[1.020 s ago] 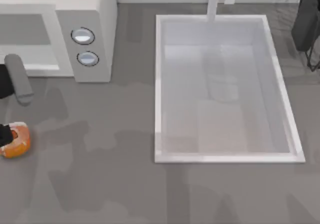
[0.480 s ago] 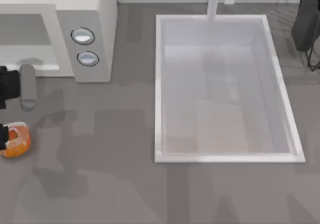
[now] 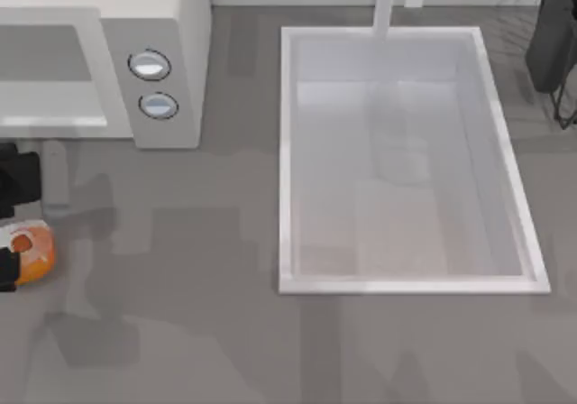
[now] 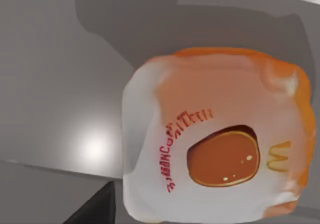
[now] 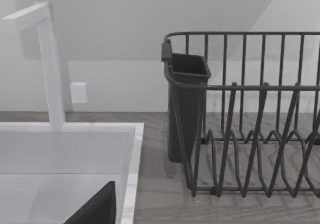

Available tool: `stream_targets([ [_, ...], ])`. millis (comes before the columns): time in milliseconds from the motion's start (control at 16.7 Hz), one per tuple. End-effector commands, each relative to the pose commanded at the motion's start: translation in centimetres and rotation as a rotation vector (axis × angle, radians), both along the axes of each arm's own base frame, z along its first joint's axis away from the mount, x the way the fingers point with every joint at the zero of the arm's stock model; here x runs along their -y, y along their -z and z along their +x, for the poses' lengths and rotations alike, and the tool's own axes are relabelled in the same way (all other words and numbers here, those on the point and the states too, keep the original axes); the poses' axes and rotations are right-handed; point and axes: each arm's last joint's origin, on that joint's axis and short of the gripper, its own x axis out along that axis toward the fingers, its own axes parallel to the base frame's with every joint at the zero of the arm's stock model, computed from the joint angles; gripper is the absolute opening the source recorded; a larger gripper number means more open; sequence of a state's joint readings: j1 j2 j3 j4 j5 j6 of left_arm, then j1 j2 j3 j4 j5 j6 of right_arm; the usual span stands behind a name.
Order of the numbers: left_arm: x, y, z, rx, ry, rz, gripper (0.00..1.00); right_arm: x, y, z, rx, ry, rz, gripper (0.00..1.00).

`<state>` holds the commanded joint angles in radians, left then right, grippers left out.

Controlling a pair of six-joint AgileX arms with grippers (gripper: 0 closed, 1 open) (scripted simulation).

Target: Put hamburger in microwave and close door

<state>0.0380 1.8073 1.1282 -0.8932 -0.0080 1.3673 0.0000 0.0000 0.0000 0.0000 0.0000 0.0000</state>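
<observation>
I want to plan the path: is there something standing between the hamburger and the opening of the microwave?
Nothing visible does. The hamburger sits at the table's left edge, under the left claw. Between it and the microwave cavity lies bare table. The door is not clearly visible, so its position cannot be told.

I'm viewing overhead; my left wrist camera is hugging the hamburger (image 4: 215,139), my right wrist camera is facing the dish rack (image 5: 245,114).

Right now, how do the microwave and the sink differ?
The microwave is a boxy off-white appliance at the table's left, with two round knobs on its panel; the sink is a plain open white basin toward the right. The microwave's cavity faces sideways; the sink opens upward. Both are pale and rectangular.
</observation>
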Motion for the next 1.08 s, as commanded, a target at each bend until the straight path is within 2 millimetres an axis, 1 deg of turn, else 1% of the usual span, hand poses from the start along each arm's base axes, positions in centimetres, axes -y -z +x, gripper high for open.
stream_targets([
  [180, 0.0, 2.5, -0.1, -0.003, 0.000, 0.000, 1.00, 0.0, 0.0, 0.0, 0.000, 0.000, 0.000, 1.00],
  [300, -0.1, 4.1, 0.3, -0.005, 0.000, -0.001, 1.00, 0.0, 0.0, 0.0, 0.000, 0.000, 0.000, 1.00],
  [420, -0.1, 5.3, 0.8, -0.003, 0.000, -0.001, 1.00, 0.0, 0.0, 0.0, 0.000, 0.000, 0.000, 1.00],
  [540, -0.1, 5.9, 1.3, 0.000, 0.000, -0.001, 1.00, 0.0, 0.0, 0.0, 0.000, 0.000, 0.000, 1.00],
  [780, -0.1, 5.9, 1.3, 0.000, 0.000, -0.001, 1.00, 0.0, 0.0, 0.0, 0.000, 0.000, 0.000, 1.00],
  [1080, -0.1, 5.9, 1.3, 0.000, 0.000, -0.001, 0.62, 0.0, 0.0, 0.0, 0.000, 0.000, 0.000, 1.00],
])
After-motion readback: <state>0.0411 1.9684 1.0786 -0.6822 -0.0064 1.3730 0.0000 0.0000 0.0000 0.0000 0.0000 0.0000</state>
